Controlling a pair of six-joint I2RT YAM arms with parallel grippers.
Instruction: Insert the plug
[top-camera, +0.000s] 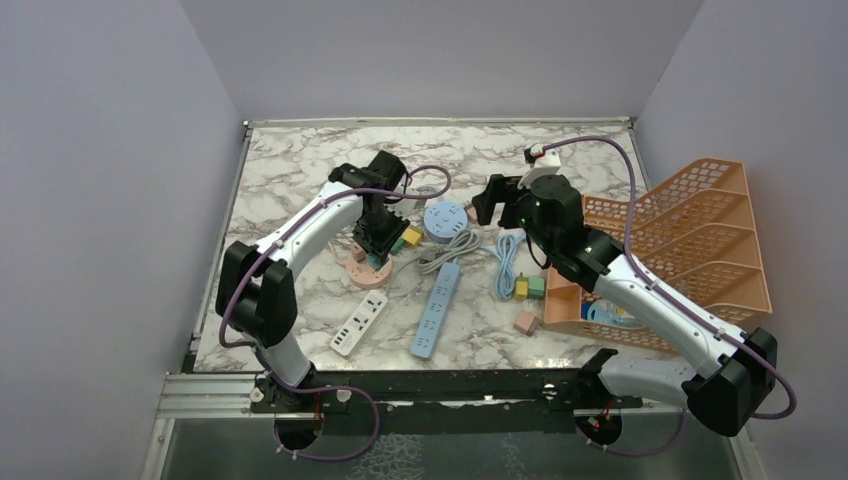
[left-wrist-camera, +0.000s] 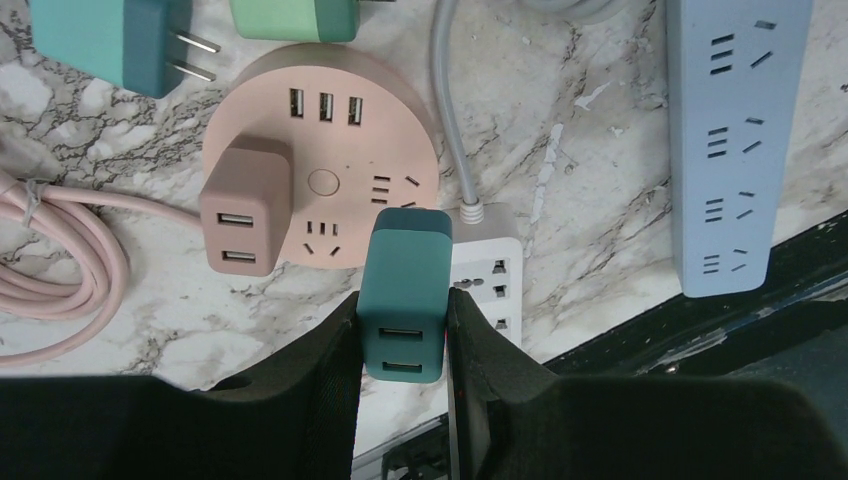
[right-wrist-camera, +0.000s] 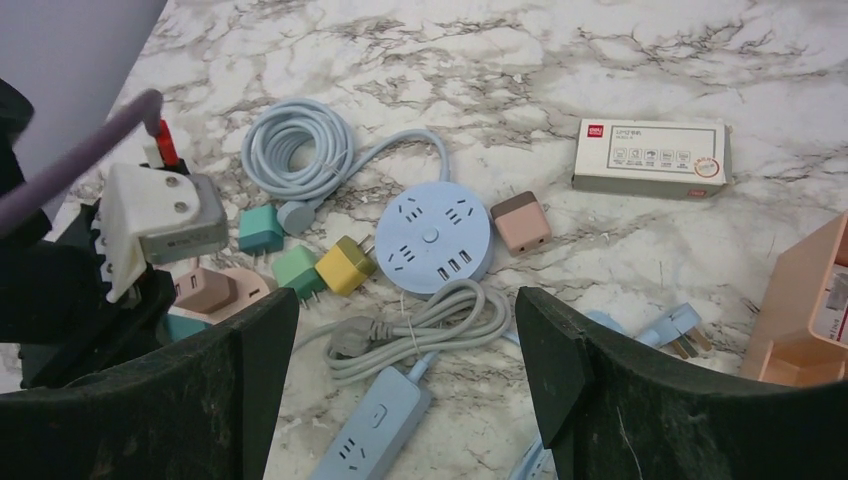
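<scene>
My left gripper (left-wrist-camera: 403, 335) is shut on a teal plug adapter (left-wrist-camera: 403, 290) with two USB ports facing the camera. It holds the adapter over the near right edge of the round pink power hub (left-wrist-camera: 320, 165), also seen in the top view (top-camera: 368, 268). A pink adapter (left-wrist-camera: 245, 205) sits plugged into the hub's left side. The teal adapter's prongs are not in the hub's sockets. My right gripper (right-wrist-camera: 405, 390) is open and empty, raised above the grey coiled cable (right-wrist-camera: 420, 325) near the round blue hub (right-wrist-camera: 433, 238).
A blue power strip (top-camera: 436, 310), a white strip (top-camera: 359, 323), teal (right-wrist-camera: 260, 228), green (right-wrist-camera: 297, 270), yellow (right-wrist-camera: 345, 264) and pink (right-wrist-camera: 521, 221) adapters, a white box (right-wrist-camera: 650, 156) and an orange basket (top-camera: 690, 240) lie around.
</scene>
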